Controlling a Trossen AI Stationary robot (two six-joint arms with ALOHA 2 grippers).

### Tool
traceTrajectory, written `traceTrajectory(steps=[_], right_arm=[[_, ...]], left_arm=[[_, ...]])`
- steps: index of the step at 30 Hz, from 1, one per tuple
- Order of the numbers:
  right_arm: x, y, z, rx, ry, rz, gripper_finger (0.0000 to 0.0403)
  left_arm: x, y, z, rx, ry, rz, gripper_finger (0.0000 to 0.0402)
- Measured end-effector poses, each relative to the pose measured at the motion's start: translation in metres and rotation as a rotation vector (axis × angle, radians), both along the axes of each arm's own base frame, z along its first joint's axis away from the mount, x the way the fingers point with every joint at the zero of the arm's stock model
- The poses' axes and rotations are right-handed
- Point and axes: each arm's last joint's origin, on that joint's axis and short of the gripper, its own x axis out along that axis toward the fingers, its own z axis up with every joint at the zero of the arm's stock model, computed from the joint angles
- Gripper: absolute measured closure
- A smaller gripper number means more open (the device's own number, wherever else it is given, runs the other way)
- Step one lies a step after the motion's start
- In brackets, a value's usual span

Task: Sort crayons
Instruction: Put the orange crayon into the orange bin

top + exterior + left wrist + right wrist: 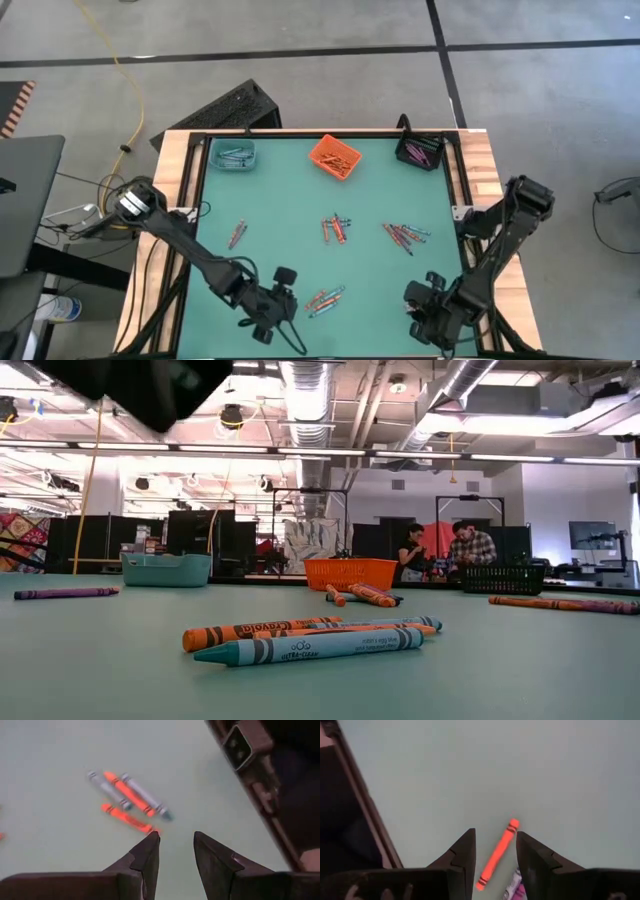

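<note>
Crayons lie in loose groups on the teal mat: a near group (325,298), a middle group (336,229), a right group (404,236) and a few at the left (236,234). My left gripper (280,308) hovers open just left of the near group (127,800), with nothing between its fingers (176,836). My right gripper (420,312) hovers open over the near right of the mat. In its wrist view an orange crayon (497,854) and a purple one (512,887) lie on the mat below the gap (495,832).
Along the far edge stand a teal bin (232,155), an orange bin (334,157) and a black bin (420,152), each holding crayons. A dark rail (458,200) frames the mat. People stand in the room beyond (470,550).
</note>
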Motion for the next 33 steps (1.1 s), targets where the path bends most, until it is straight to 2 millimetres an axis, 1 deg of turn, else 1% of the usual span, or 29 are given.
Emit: traceTrajectory(steps=[2,7,12,23,33], right_arm=[[-0.001,0.002,-0.006,-0.006,0.033,-0.011,0.027],[-0.002,0.004,-0.025,-0.043,0.157,-0.039,0.027],[0.003,0.003,-0.035,-0.059,0.2,-0.046,0.027],[0.009,0.007,-0.031,-0.054,0.17,-0.047,0.027],[0.013,0.011,-0.027,-0.031,0.123,-0.049,0.027]], left_arm=[[-0.001,-0.003,-0.01,0.019,0.026,-0.018,0.029],[0.006,-0.01,-0.025,0.014,0.03,-0.053,0.029],[0.008,-0.01,-0.026,0.006,0.029,-0.057,0.029],[0.01,-0.011,-0.023,-0.001,-0.011,-0.079,0.029],[0.01,-0.011,-0.023,-0.002,-0.008,-0.075,0.029]])
